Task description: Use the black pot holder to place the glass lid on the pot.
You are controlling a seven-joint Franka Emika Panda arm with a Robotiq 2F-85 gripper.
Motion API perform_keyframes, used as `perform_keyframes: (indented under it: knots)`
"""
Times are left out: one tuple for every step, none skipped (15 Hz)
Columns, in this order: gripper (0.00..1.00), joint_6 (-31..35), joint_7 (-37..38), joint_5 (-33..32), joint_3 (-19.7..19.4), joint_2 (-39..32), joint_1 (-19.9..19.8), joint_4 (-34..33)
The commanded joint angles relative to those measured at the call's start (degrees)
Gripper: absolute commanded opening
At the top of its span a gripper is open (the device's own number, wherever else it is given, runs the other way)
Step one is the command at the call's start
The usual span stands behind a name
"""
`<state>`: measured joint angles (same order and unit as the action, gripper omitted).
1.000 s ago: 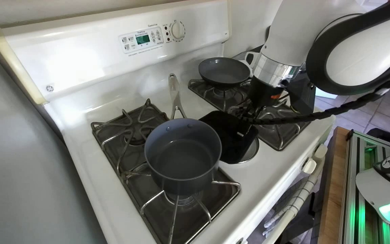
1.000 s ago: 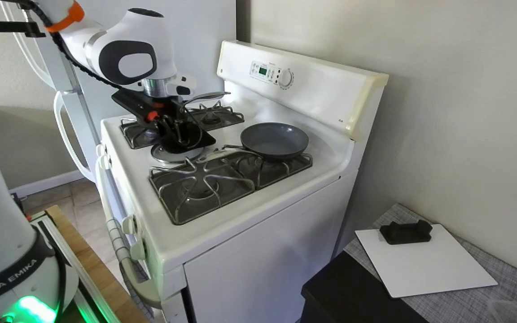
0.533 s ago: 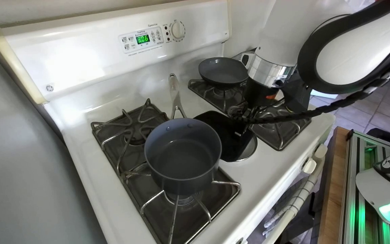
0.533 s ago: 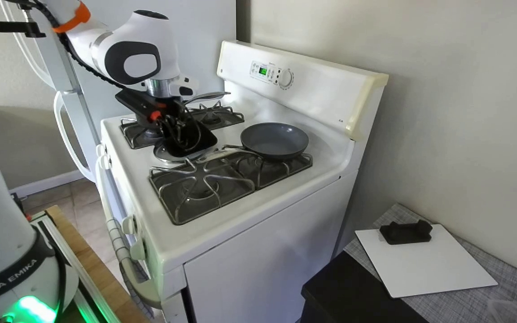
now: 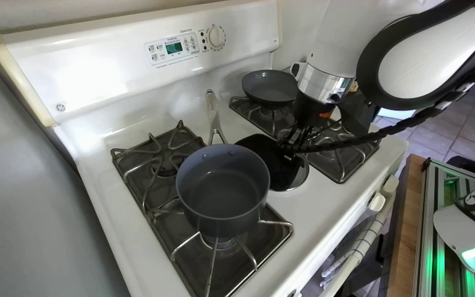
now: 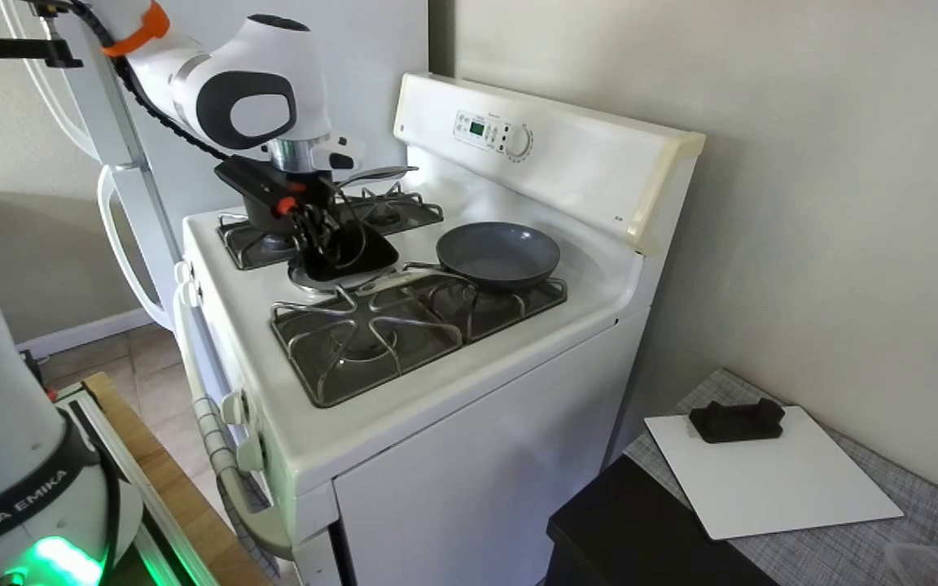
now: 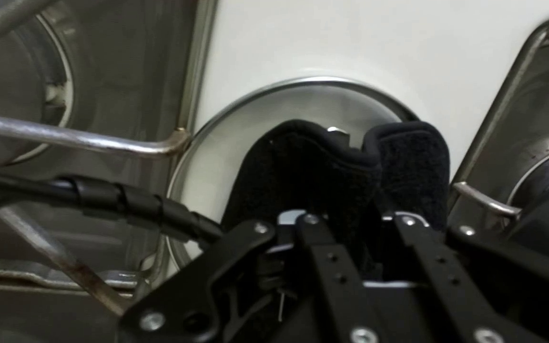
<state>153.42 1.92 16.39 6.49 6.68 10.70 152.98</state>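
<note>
The black pot holder is bunched into a fold, with my gripper shut on it from above; the fingertips are lost in the dark cloth. Beneath lies the glass lid, its metal rim showing around the cloth. The holder covers the lid's centre, so I cannot tell whether the knob is pinched too. In both exterior views the lid sits low at the stove's middle strip, under the pot holder. Right beside it, the dark grey pot stands uncovered on a front burner, silver handle pointing to the back.
A shallow frying pan rests on a rear burner, its handle reaching toward the lid. Raised metal grates flank the middle strip. A black cable hangs from the arm beside the gripper. The back panel rises behind.
My gripper's fingers have drawn together, and the holder's spread has narrowed into a fold. Gripper, holder and lid have shifted slightly toward the stove's back. The pot stays put.
</note>
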Motion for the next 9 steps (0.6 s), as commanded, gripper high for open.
perform_keyframes:
  knots:
    - [0.04,-1.7,1.4,-0.6,0.2,-1.4,-0.7,-1.0]
    - [0.41,-1.7,1.4,-0.7,0.3,-1.5,-0.8,-1.1]
    - [0.42,-1.7,1.5,-0.7,0.3,-1.5,-0.8,-1.2]
    - [0.49,-1.7,1.5,-0.7,0.2,-1.7,-0.9,-1.3]
    - [0.57,-1.7,1.4,-0.7,0.2,-1.7,-0.9,-1.4]
    - [0.66,-1.5,1.4,-0.6,0.2,-1.9,-1.0,-1.5]
    - [0.73,-1.4,1.4,-0.5,0.3,-2.2,-1.0,-1.7]
    - [0.81,-1.1,1.3,-0.3,0.3,-2.5,-1.0,-2.0]
    - [0.90,-0.9,1.2,-0.3,0.3,-2.8,-1.0,-2.3]
